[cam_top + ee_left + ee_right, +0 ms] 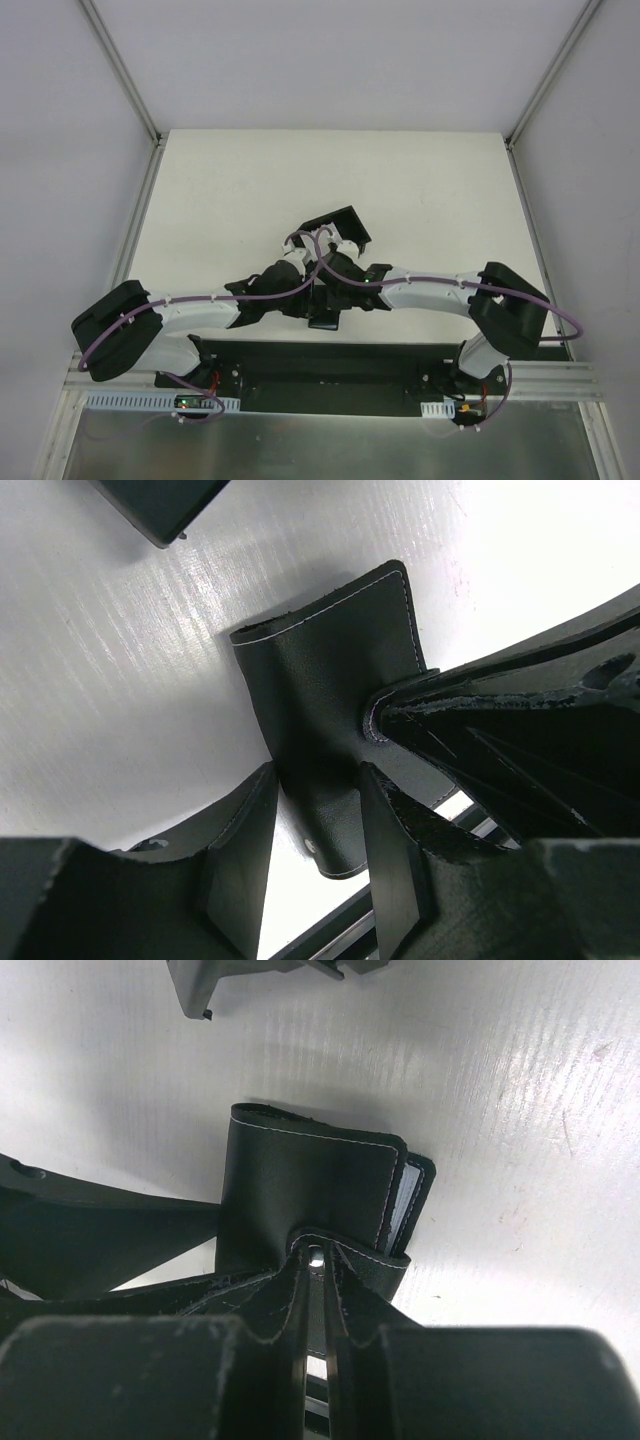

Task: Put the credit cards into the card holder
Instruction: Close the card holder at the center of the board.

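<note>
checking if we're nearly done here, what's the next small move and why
Likely press the clasp tab shut with the right gripper: the card holder is folded over, a pale card edge sits inside, and the left gripper braces it.

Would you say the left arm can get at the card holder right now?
Likely yes: the card holder sits between the fingers of the left gripper, and the right gripper pinches only one edge.

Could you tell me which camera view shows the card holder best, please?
The right wrist view: the card holder sits mid-frame, with pale card edges showing at its open side. The left wrist view shows only its outer face, partly blocked. The top view hides it mostly under the arms.
</note>
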You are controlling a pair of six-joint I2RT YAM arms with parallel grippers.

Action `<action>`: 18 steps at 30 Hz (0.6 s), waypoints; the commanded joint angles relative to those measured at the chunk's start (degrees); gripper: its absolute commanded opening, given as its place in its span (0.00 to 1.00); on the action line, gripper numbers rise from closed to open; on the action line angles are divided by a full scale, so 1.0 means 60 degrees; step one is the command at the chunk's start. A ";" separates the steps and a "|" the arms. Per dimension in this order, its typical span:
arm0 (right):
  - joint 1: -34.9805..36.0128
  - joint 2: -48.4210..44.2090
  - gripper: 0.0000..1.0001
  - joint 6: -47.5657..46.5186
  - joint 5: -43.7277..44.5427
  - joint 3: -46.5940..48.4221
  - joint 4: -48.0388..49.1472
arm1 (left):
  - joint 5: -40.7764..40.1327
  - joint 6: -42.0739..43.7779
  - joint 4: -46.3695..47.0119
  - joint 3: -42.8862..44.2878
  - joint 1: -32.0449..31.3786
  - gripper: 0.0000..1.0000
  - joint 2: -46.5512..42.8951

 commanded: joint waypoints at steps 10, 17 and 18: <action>-0.0033 0.0480 0.11 -0.0262 -0.0126 -0.0414 -0.1402 | -0.0146 -0.0007 -0.0191 -0.0160 -0.0108 0.39 -0.0265; -0.0034 -0.0399 0.16 -0.0364 -0.0228 -0.0927 -0.0231 | -0.0380 0.0066 -0.0410 -0.0189 -0.0122 0.41 -0.0748; -0.0019 -0.0487 0.16 -0.0408 -0.0214 -0.0912 -0.0230 | -0.0656 0.0052 -0.0454 -0.0189 -0.0122 0.41 -0.0807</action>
